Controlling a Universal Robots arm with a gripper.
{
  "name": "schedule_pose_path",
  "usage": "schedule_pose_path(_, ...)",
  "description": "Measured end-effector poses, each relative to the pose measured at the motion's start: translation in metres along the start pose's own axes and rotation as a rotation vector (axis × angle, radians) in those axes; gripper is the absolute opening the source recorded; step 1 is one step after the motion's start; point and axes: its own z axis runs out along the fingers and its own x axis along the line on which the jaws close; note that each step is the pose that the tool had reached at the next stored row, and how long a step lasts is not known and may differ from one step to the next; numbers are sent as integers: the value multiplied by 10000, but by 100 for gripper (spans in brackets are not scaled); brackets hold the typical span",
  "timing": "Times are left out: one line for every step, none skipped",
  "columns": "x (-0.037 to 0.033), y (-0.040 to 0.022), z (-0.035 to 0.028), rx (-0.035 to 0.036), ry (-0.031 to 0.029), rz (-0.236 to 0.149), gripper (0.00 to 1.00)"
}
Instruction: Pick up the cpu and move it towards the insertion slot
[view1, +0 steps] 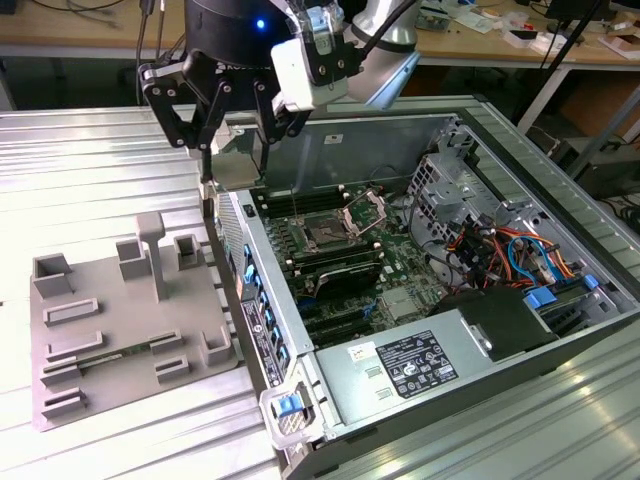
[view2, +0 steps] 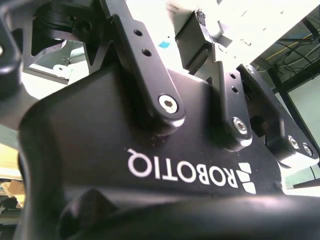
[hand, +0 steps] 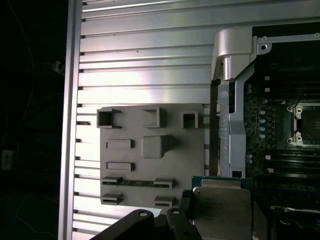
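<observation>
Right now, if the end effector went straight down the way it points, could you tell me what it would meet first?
Probably the computer case's side wall: the end effector, holding the cpu, hangs above it, between the grey tray and the motherboard. Depth is unclear.

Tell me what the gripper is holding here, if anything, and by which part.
The black fingers pinch the flat square cpu with a silvery metal top by two opposite side edges, as seen in the first wrist view.

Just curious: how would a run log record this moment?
gripper: shut on cpu | cpu: lifted, over case edge | insertion slot: not yet reached
</observation>
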Motion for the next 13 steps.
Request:
schedule_pose_path(-6,0,0,0,0,0,55)
schedule_pose_path(-13,0,0,0,0,1,55)
schedule_pose_path(-20,-1,0,0,0,1,55)
schedule_pose_path(-30,-1,0,0,0,1,55)
schedule_pose_path(-42,-1,0,0,0,1,55)
schedule_pose_path(-53,-2,0,0,0,1,55)
schedule_pose_path(-66,-2,0,1,0,1,55)
schedule_pose_path(-79,-3,0,0,0,1,55)
schedule_pose_path(-90,-3,0,0,0,1,55)
schedule_pose_path(-97,-3,0,1,0,1,55)
schedule_pose_path(-104,-3,0,0,0,1,55)
schedule_pose_path(-117,-4,0,1,0,1,55)
schedule_pose_path(-123,-4,0,1,0,1,55)
